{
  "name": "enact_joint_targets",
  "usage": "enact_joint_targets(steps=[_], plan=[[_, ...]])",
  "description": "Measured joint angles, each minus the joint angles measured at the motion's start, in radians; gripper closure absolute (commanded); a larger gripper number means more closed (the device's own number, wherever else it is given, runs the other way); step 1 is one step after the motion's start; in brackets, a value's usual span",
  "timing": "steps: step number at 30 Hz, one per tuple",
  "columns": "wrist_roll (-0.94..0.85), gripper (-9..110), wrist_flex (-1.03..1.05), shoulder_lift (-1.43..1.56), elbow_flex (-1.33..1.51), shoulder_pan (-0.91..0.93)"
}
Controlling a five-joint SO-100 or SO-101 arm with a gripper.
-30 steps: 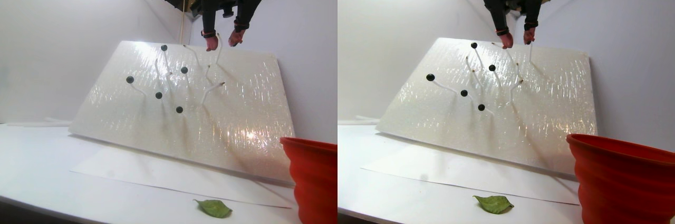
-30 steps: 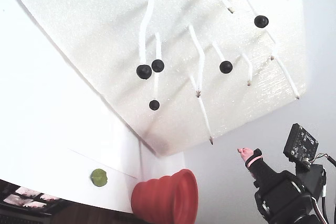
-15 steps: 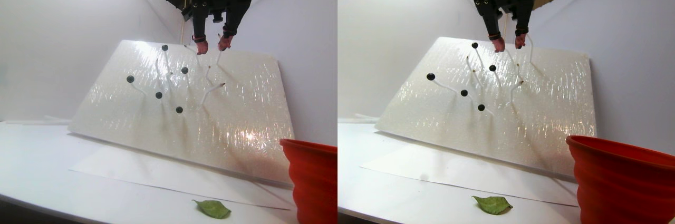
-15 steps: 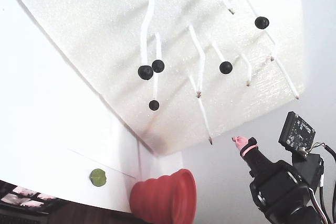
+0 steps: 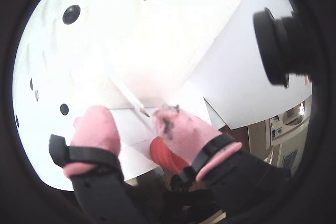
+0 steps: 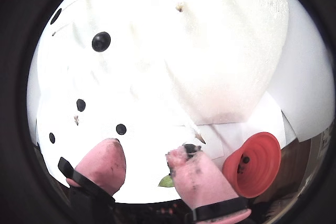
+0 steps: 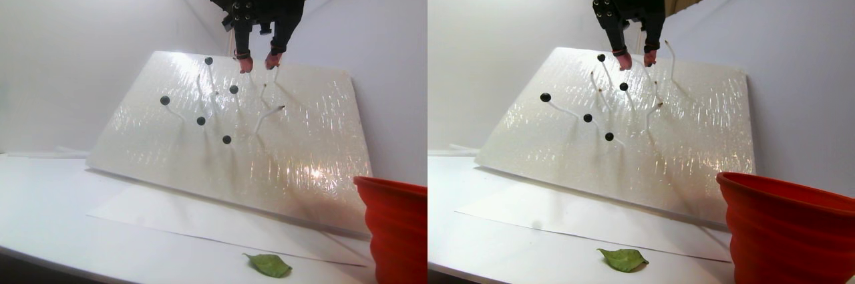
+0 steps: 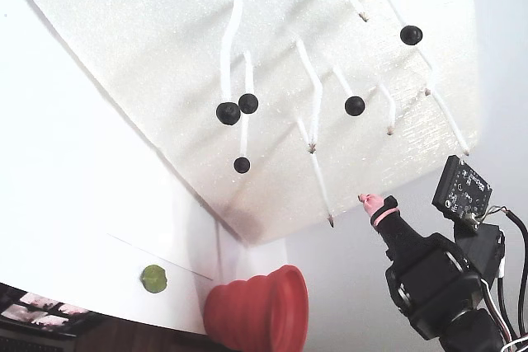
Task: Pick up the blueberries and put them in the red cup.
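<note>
Right now I am holding my pincer [image 7: 256, 62] spread and empty near the top edge of the slanted white foam board [image 7: 314, 144], its two pink fingertips [image 6: 105, 161] apart with nothing between them. The blueberries [image 7: 234, 89] are sitting on the ends of thin white stalks [image 8: 316, 92] that stick out of the board. In the stereo pair view I am counting five of them, all lying down and to the left of my pincer; the nearest is just below and left of my left-hand fingertip there, and another sits near the board's top edge a little further left. In a wrist view the same berries [image 6: 101, 41] are showing ahead of and to the left of my fingertips, so I am judging that the coming move calls for a short shift toward that side and in toward the board. Bare stalks are standing close around my fingertips, and one is crossing right between them in a wrist view [image 5: 128, 95], which could snag.

The red cup [image 7: 394, 227] is standing on the white tabletop [image 7: 53, 210] at its front right corner in the stereo pair view, well apart from the berries, and in a wrist view dark specks are showing inside it. A green leaf [image 7: 270, 264] is lying near the front edge. White walls are closing in the scene.
</note>
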Motion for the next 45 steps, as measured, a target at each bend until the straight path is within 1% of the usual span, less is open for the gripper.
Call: enact_joint_targets(steps=[45], plan=[[0.000, 83, -0.222, -0.341, -0.232, -0.086]])
